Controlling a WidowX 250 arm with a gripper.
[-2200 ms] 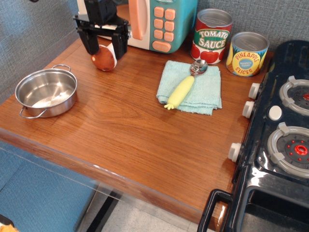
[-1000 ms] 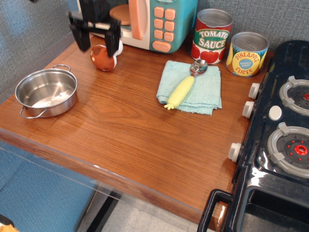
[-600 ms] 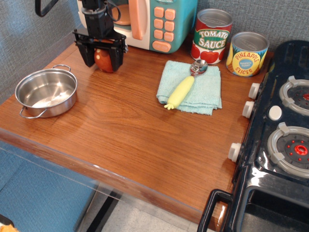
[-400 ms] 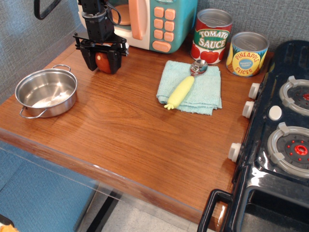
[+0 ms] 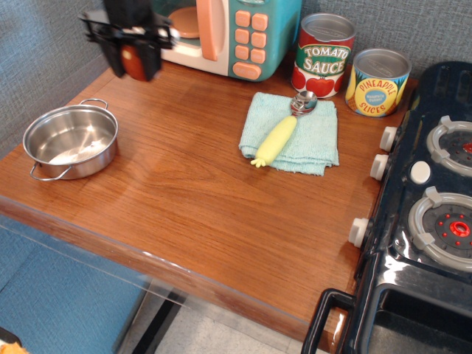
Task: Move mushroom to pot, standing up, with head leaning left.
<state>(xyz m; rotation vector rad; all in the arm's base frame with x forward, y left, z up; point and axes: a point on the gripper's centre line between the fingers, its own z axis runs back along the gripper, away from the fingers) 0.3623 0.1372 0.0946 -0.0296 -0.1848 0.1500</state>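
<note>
Single overhead-oblique view. Gripper [image 5: 135, 57] sits at roughly 10 o'clock in the frame, raised off the wooden counter [image 5: 199, 184]; image there is motion-blurred. Its two black fingers [image 5: 115, 59] are closed on the mushroom [image 5: 135, 62]. Only a reddish-brown patch of cap shows between them. Stem not visible; orientation of the mushroom cannot be determined. Upper part of the gripper and the arm are cut off by the top edge.

Pot [image 5: 71, 141] stands on the counter at 9 o'clock, well apart from the gripper and toward 7 o'clock from it. It is upright; interior shows only reflections.

Toy microwave [image 5: 232, 35] at 12 o'clock, top cut off, left portion partly hidden behind the gripper. Tomato sauce can [image 5: 323, 55] and pineapple can [image 5: 377, 82] stand toward 1 o'clock, just beside each other.

Light-blue cloth [image 5: 292, 133] near centre, with the yellow-handled scoop [image 5: 282, 133] lying on it, metal bowl end toward 12 o'clock.

Toy stove [image 5: 420, 221] fills 3 to 5 o'clock, cut off by the right and bottom edges.
</note>
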